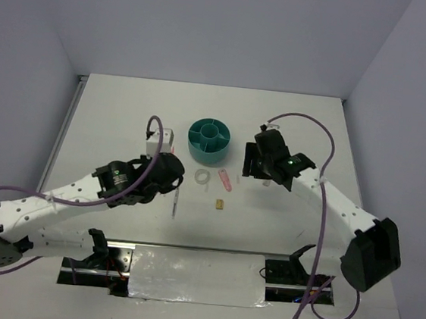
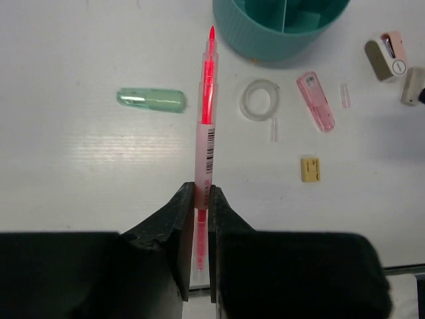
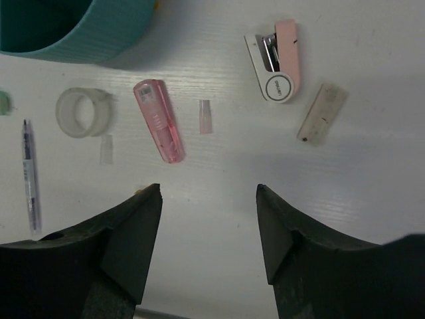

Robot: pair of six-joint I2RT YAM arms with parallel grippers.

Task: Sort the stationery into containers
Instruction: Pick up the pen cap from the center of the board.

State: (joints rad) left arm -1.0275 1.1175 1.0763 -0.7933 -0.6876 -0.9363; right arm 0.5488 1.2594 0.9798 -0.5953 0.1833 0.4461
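Observation:
My left gripper (image 2: 201, 193) is shut on the pink-red pen (image 2: 206, 113) and holds it above the table, tip pointing toward the teal organiser (image 2: 279, 30). The mint-green capsule (image 2: 151, 100) lies left of the pen. The clear tape ring (image 2: 259, 99), pink eraser (image 2: 315, 101) and yellow block (image 2: 310, 169) lie to its right. My right gripper (image 3: 209, 196) is open and empty above bare table. Ahead of it lie the eraser (image 3: 158, 121), tape ring (image 3: 82, 111), pink-white piece (image 3: 279, 60) and beige piece (image 3: 323, 113). The thin dark pen (image 3: 28, 176) lies at the far left.
The organiser (image 1: 209, 140) stands at the table's middle back, between the two grippers (image 1: 168, 168) (image 1: 262, 167). A small clear pink cap (image 3: 205, 116) lies beside the eraser. The dark pen (image 1: 176, 201) lies in front of the left gripper.

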